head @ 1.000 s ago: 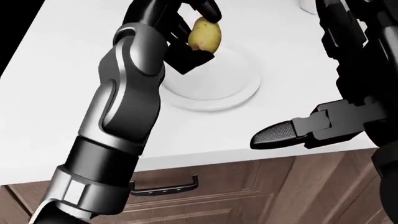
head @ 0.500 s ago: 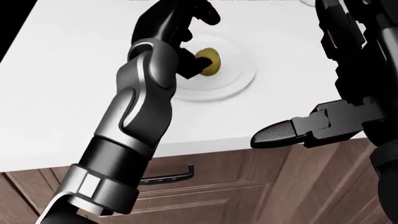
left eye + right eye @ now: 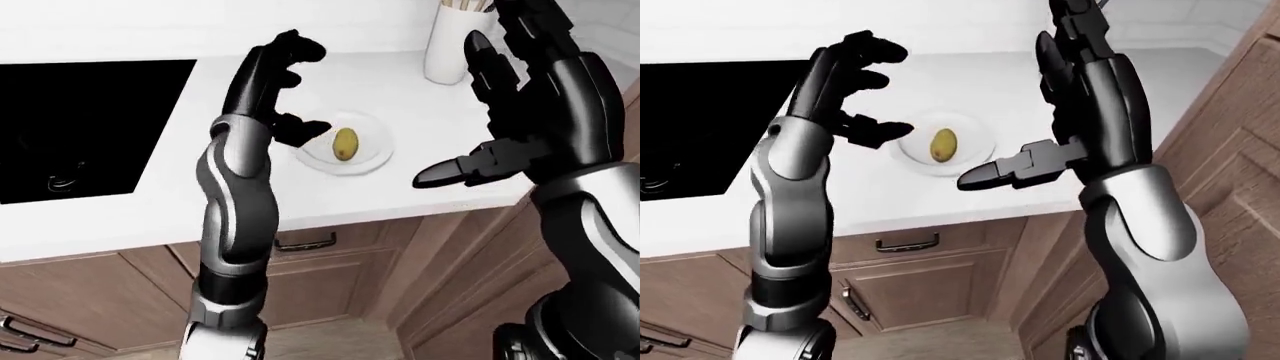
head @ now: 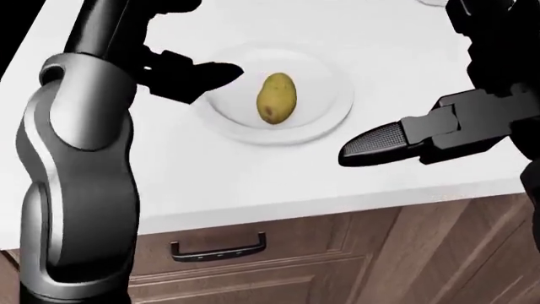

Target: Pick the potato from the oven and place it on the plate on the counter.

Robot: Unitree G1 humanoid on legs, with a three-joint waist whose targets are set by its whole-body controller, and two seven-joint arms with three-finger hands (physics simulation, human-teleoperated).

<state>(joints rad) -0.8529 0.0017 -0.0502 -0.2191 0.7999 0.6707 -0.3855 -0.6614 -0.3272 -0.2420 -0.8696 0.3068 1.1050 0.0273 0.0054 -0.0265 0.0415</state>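
Potato lay on its side on the plate, near the middle, free of both hands; half a second earlier it was low over the plate between the left fingers, and a second earlier held higher, so the release fell inside that interval. Left hand had drawn off toward the left of the head view and stood above the counter; fingers spread wide, holding nothing; one fingertip reached over the plate's left rim, but whether it touched could not be told. Right hand was raised and open, empty; its thumb pointed left, just below and right of the plate in the head view, much as in both earlier frames. Plate sat on the white counter, between the black stove at left and a white holder at upper right of the left-eye view; drawers below.

Judgement: placement looked done; potato showed no lean against the rim and seemed settled, though a roll could not be ruled out from one instant. What remained was likely only to clear the left arm without brushing the plate.
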